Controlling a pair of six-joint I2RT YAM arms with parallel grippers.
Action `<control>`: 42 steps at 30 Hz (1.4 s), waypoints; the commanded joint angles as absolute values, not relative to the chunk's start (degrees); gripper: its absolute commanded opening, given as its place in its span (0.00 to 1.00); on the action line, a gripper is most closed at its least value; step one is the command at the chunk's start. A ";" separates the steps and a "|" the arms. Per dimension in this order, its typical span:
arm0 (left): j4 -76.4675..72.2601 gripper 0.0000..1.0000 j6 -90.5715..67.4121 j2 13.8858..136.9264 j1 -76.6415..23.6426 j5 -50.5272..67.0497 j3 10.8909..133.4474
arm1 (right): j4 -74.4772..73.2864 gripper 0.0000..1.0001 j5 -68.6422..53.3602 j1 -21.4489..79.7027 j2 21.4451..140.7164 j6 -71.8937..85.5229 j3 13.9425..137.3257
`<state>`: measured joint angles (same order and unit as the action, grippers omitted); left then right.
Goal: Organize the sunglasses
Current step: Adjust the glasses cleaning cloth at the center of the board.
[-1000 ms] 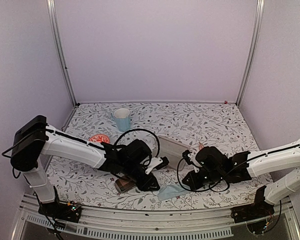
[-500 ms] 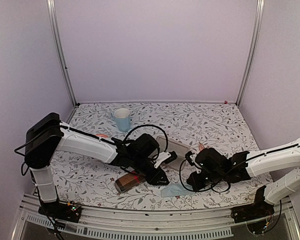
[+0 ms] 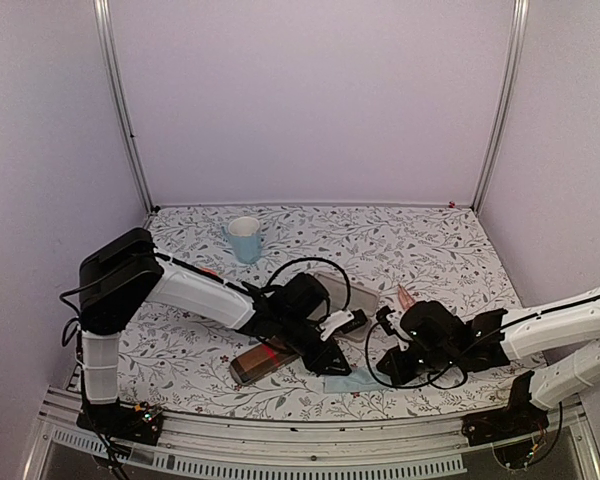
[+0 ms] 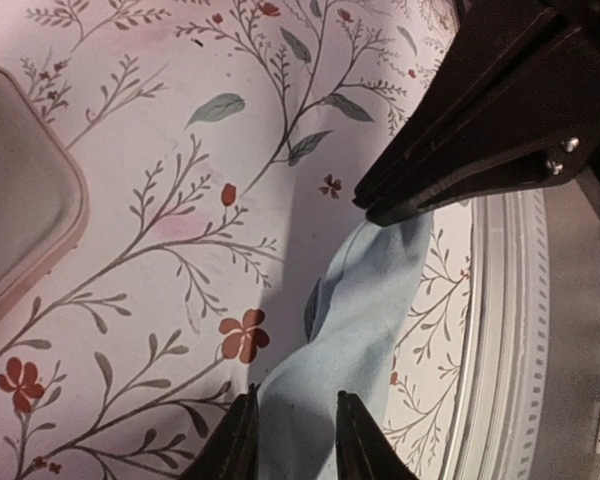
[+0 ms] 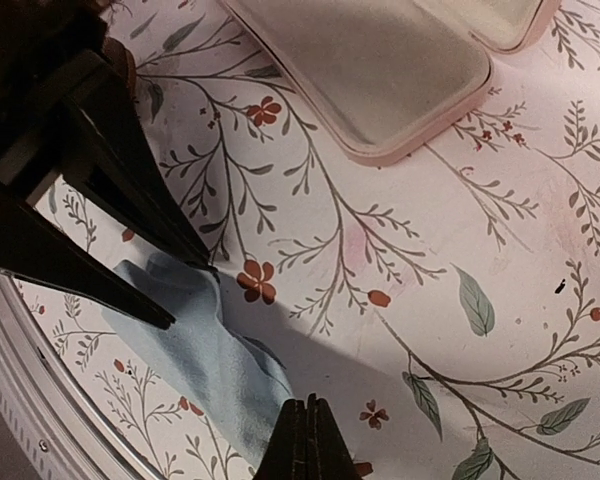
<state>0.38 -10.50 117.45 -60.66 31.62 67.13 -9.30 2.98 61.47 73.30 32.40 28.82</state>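
Bench (image 3: 430, 245) cover: white ground printed with grey-green leafy sprigs and small red flowers; walls (image 3: 310, 100) plain lilac. On it: pale blue cloth (image 4: 330, 340), unpatterned; open oblong case (image 5: 380, 70) with pink rim and greyish-beige lining; brown oblong case (image 3: 260, 361) with a red band; light blue cup (image 3: 245, 241), white inside. Left hand (image 4: 292, 440) and right hand (image 5: 305, 440) black.

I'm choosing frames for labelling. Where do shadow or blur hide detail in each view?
Top view: evenly lit and sharp, though the cloth is small. Left wrist: a broad shadow crosses the table and cloth; its near fingers are blurred. Right wrist: the left tool is a black silhouette casting shadow; the pink case is clear.
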 commanded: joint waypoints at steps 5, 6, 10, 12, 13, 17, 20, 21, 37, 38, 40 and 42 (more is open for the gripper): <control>-3.72 0.29 -8.88 121.08 -59.87 37.41 71.41 | -4.34 0.00 0.29 60.41 68.12 33.70 25.79; -3.91 0.28 -8.88 121.25 -59.92 37.94 71.57 | -4.33 0.00 0.22 60.31 67.92 33.74 25.65; -4.22 0.23 -8.88 122.11 -60.02 39.36 71.96 | -4.23 0.00 0.02 60.11 67.46 33.91 25.23; -4.22 0.17 -8.96 122.25 -59.99 39.70 71.95 | -4.14 0.00 0.08 60.05 67.33 33.93 25.19; -4.22 0.13 -8.96 122.29 -60.01 39.98 71.86 | -4.13 0.00 0.13 60.03 67.25 33.93 25.12; -3.88 0.02 -8.76 121.64 -59.97 40.60 71.09 | -4.24 0.00 0.00 59.70 67.41 33.93 24.85; -3.62 0.00 -8.79 120.76 -59.91 40.76 70.55 | -4.22 0.00 -0.08 59.35 67.63 33.89 24.83; -3.61 0.00 -8.83 120.34 -59.89 40.78 70.43 | -4.22 0.00 -0.15 59.22 67.71 33.92 24.82; -3.35 0.00 -10.55 115.23 -59.89 40.40 68.83 | -4.73 0.34 -2.43 57.69 66.76 33.63 25.40; -3.01 0.00 -10.43 115.23 -59.86 40.15 68.74 | -4.71 0.36 -2.60 57.39 66.55 33.59 25.39; -2.19 0.00 -9.93 115.19 -59.88 39.42 68.81 | -4.72 0.38 -2.85 56.85 66.56 33.66 25.43; -0.57 0.00 -9.34 115.49 -59.87 38.04 69.10 | -4.75 0.39 -2.96 56.06 67.29 33.66 25.50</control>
<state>-2.33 -10.33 116.64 -60.60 39.83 69.36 -5.50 -2.20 57.49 67.57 33.63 25.43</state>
